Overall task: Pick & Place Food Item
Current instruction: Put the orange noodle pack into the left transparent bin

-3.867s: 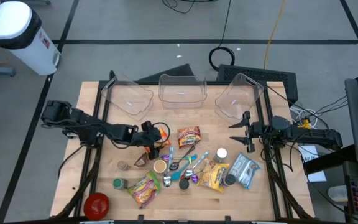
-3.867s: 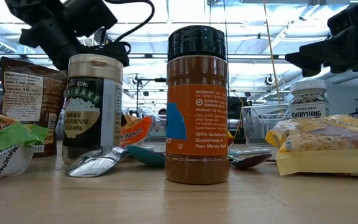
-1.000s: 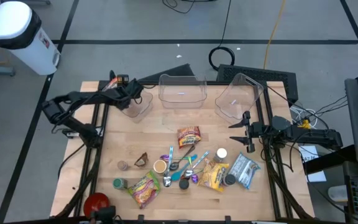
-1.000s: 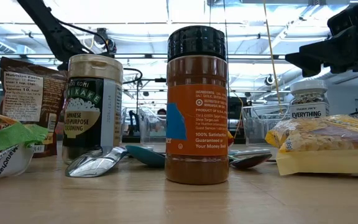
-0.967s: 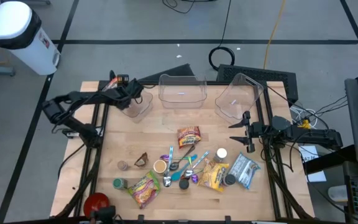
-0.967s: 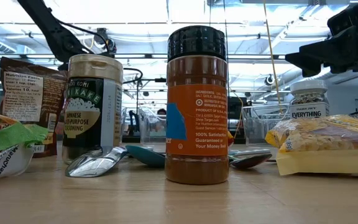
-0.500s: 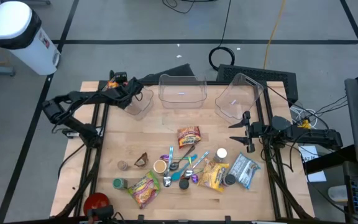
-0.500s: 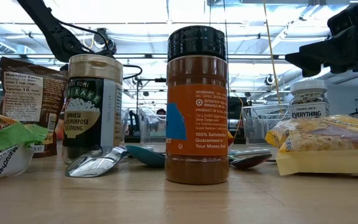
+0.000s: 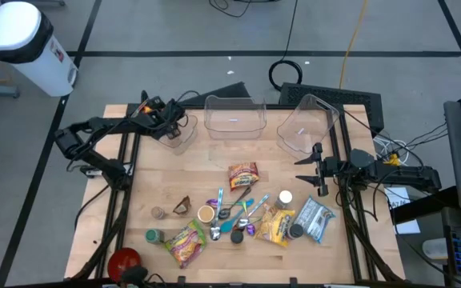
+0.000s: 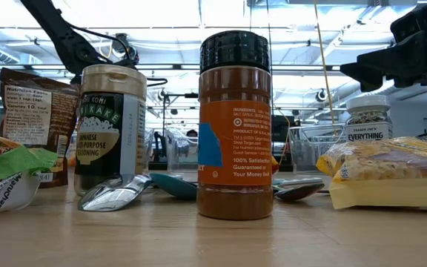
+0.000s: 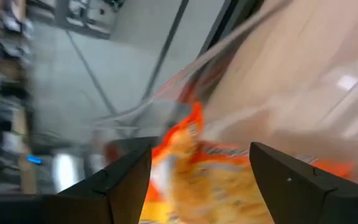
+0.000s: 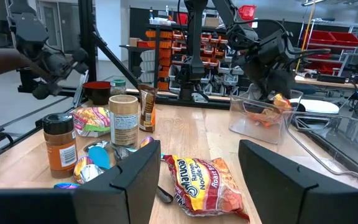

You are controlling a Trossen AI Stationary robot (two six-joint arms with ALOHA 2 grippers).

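Observation:
An orange food packet [image 12: 261,116] lies inside the clear left bin [image 9: 176,130] at the table's far left. In the left wrist view the packet [image 11: 191,168] shows blurred just beyond my fingers. My left gripper [image 9: 166,124] hovers over that bin, slanting down, its fingers open [image 11: 201,180] on either side of the packet. Whether they touch it, I cannot tell. My right gripper [image 9: 317,170] waits open at the table's right side, level and clear of everything.
Two more clear bins stand along the far edge, one in the middle [image 9: 233,116] and one on the right [image 9: 306,124]. A ramen packet [image 9: 243,175], snack bags, spoons and spice jars [image 10: 235,122] crowd the table's middle. A red bowl [image 9: 124,261] sits at the near left corner.
My left gripper has rolled about its own pointing line while moving across the table to over the left bin.

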